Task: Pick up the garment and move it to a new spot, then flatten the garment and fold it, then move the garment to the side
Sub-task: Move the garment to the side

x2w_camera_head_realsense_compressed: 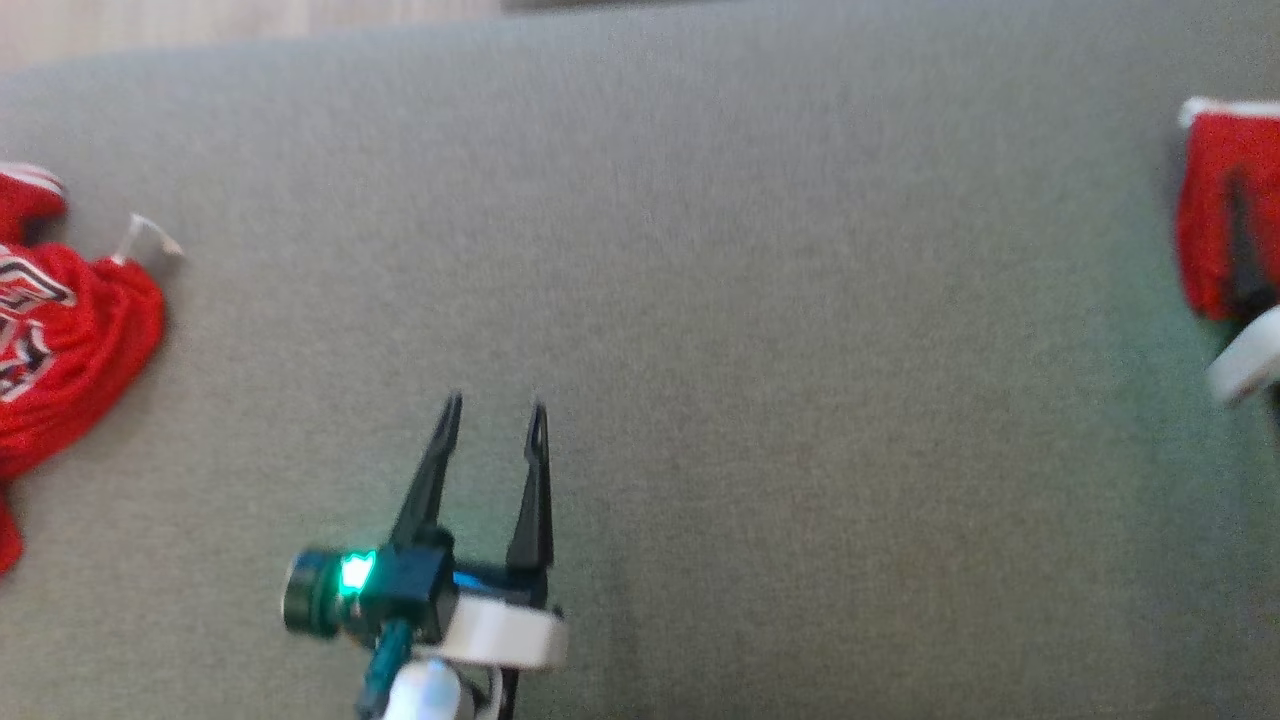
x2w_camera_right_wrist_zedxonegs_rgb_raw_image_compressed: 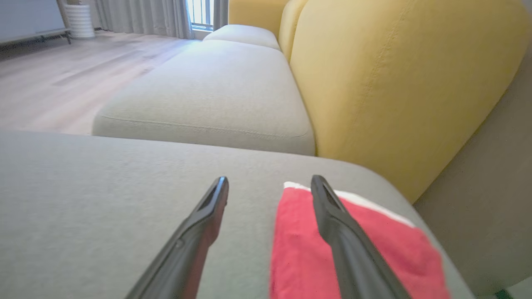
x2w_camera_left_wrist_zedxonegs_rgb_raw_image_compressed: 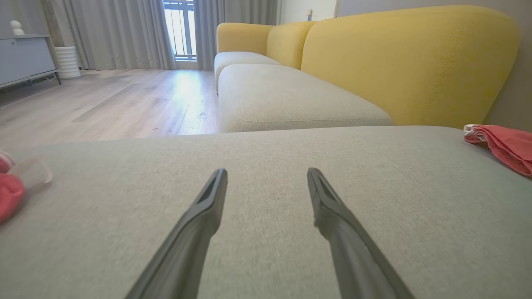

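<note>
A folded red garment [x2w_camera_head_realsense_compressed: 1215, 190] with a white hem lies flat at the far right of the grey cushion [x2w_camera_head_realsense_compressed: 700, 300]. My right gripper [x2w_camera_right_wrist_zedxonegs_rgb_raw_image_compressed: 269, 180] stands open just above it. Its right finger [x2w_camera_right_wrist_zedxonegs_rgb_raw_image_compressed: 353, 249] crosses the red cloth [x2w_camera_right_wrist_zedxonegs_rgb_raw_image_compressed: 299, 249], and its left finger hangs over bare cushion. One dark finger [x2w_camera_head_realsense_compressed: 1243, 250] of that gripper lies over the garment at the head view's right edge. My left gripper [x2w_camera_head_realsense_compressed: 495, 405] is open over bare cushion at the lower middle, holding nothing. From the left wrist the folded garment [x2w_camera_left_wrist_zedxonegs_rgb_raw_image_compressed: 507, 145] sits far right of the open left gripper [x2w_camera_left_wrist_zedxonegs_rgb_raw_image_compressed: 267, 172].
A crumpled red garment [x2w_camera_head_realsense_compressed: 70, 350] with a white and black print lies at the cushion's left edge, a pale tag [x2w_camera_head_realsense_compressed: 150, 235] beside it. Beyond the cushion are more seat cushions [x2w_camera_left_wrist_zedxonegs_rgb_raw_image_compressed: 282, 95], a yellow backrest [x2w_camera_right_wrist_zedxonegs_rgb_raw_image_compressed: 395, 74] and wooden floor [x2w_camera_left_wrist_zedxonegs_rgb_raw_image_compressed: 104, 99].
</note>
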Tool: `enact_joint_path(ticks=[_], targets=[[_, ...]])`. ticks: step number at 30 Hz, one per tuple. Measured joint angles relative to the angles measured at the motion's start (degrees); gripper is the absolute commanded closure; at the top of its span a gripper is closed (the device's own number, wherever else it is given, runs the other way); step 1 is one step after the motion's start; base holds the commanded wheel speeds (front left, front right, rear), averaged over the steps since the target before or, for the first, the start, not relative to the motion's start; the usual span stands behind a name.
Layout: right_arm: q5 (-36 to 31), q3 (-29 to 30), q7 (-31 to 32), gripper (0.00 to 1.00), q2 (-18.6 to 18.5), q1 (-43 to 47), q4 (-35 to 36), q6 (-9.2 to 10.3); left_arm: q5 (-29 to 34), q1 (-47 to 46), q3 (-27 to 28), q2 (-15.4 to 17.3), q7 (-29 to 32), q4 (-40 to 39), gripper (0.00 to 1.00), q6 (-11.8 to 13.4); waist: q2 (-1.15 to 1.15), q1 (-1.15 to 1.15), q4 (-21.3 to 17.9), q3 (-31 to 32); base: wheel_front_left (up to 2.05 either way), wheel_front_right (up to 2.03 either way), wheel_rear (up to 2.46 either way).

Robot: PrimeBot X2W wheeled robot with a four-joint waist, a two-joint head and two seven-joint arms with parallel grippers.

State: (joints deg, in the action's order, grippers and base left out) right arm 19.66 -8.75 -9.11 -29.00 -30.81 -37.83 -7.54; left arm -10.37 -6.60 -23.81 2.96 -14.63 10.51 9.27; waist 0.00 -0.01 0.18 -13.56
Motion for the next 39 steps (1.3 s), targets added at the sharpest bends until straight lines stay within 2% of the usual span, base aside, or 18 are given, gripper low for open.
enact_joint_path(ticks=[6,11,13,20,26,29,39], targets=[[2.93,-4.24,-2.49,0.00,6.76,8.92,1.52,0.00,-1.60,5.52,0.62,0.01,0.00,0.43,0.00,1.04,0.00,-0.01,1.07,6.91,0.00,0.00,0.00],[4.11,-7.20,-4.70,0.00,12.50,16.32,5.66,0.00,-3.45,10.81,2.68,0.03,0.00,-0.43,0.00,1.60,0.00,-0.01,2.24,13.17,0.00,0.00,0.00],[3.72,-6.55,-5.09,0.00,14.30,19.09,8.10,0.00,-3.53,12.36,4.00,0.08,0.01,-1.31,0.00,2.02,0.00,-0.01,2.71,15.01,0.00,0.00,0.00],[-2.87,0.30,-5.27,0.00,21.36,31.54,24.28,0.00,-2.19,15.48,7.56,0.10,0.00,-7.35,0.00,2.38,0.00,0.00,3.26,18.18,0.00,0.00,0.00],[-4.26,1.04,-5.26,0.00,22.46,39.40,25.33,0.00,-1.04,20.23,9.05,0.13,0.00,-9.44,0.00,1.74,0.00,0.01,2.28,19.28,0.00,0.00,0.00],[-5.14,0.97,-5.26,0.00,22.58,39.67,25.38,0.00,0.65,21.13,9.06,0.16,0.00,-8.90,0.00,0.76,0.00,0.01,2.02,19.48,0.00,0.00,0.00],[-5.14,0.62,-5.26,0.00,22.79,39.65,25.13,0.00,0.77,20.93,9.22,0.18,0.00,-8.10,0.00,0.73,0.00,0.01,1.32,19.70,0.00,0.00,0.00]])
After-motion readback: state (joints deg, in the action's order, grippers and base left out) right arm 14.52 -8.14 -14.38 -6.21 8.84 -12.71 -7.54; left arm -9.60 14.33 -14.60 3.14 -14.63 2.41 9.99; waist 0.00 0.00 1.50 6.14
